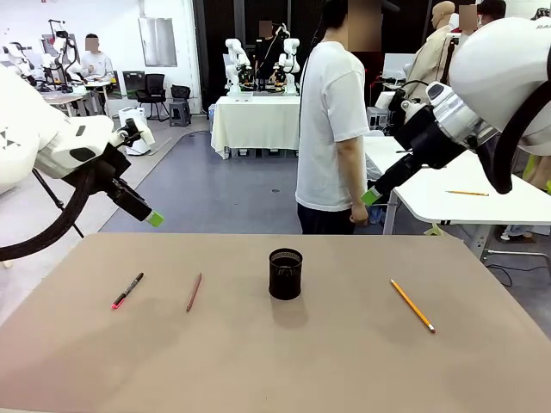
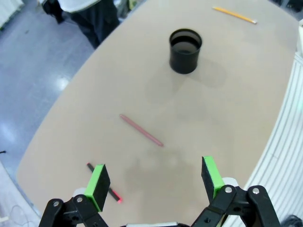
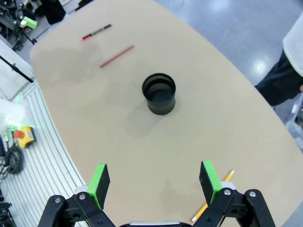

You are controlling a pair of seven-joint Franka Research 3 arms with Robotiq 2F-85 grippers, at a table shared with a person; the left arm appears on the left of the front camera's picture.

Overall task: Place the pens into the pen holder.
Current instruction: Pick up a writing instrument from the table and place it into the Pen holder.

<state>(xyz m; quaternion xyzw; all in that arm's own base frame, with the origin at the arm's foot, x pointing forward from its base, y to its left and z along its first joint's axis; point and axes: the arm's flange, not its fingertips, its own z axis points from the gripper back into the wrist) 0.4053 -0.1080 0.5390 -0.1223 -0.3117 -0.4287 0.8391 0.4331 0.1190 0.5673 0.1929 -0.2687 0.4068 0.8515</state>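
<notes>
Under left gripper (image 2: 155,178): bare brown table (image 2: 227,109); jaws wide apart, nothing between the green pads (image 2: 98,182).
Beside one pad of left gripper: black pen (image 2: 115,195), pink-red at the ends, lying flat, partly hidden behind this pad.
Ahead of left gripper: red-brown pen (image 2: 141,130), flat on the table, a little beyond the fingertips.
Farther ahead of left gripper: pen holder (image 2: 185,51), upright, mouth facing up; beyond it the yellow pencil (image 2: 234,15), near the table edge.
Right gripper (image 3: 154,179): raised above the table, jaws wide apart, holding nothing.
Near one pad of right gripper: yellow pencil, flat, passing partly behind this finger.
Ahead of right gripper: pen holder, upright, near the table middle.
Well beyond the holder from right gripper: red-brown pen and black pen, near each other but not touching.
Pens and holder: all three pens on the table, outside the holder.
Across the table from both grippers: person (image 1: 331,129) in white shirt, standing sideways, one hand (image 1: 357,212) hanging down.
</notes>
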